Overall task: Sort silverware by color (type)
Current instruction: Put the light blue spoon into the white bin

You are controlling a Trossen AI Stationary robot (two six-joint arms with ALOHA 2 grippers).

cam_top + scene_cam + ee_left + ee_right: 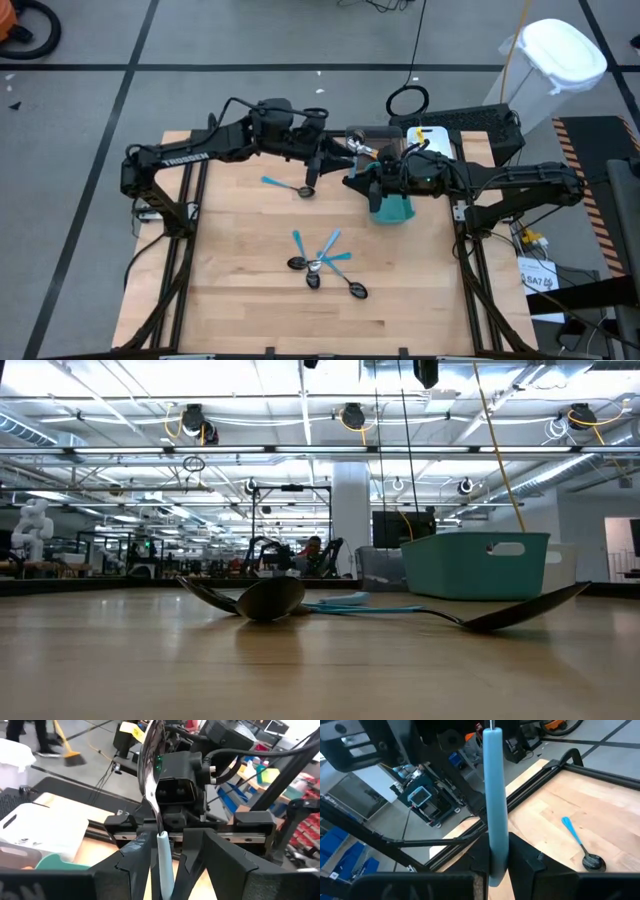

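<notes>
Both arms met over the far-centre of the light wooden desk (pixel 240 310). Left pincer (pixel 161 851) was partly open around the light-blue plastic handle of a dark-bowled spoon (pixel 152 780), bowl end pointing up toward the right arm's wrist. Right pincer (pixel 495 851) was closed on a light-blue handle (pixel 495 785) standing upright betw. its fingers; can't tell if it's the same utensil. One blue-handled spoon (pixel 288 185) lay alone near the left pincer. A crossed cluster of blue-handled spoons (pixel 325 262) lay mid-desk. Teal plastic bin (pixel 392 209) sat under the right wrist.
</notes>
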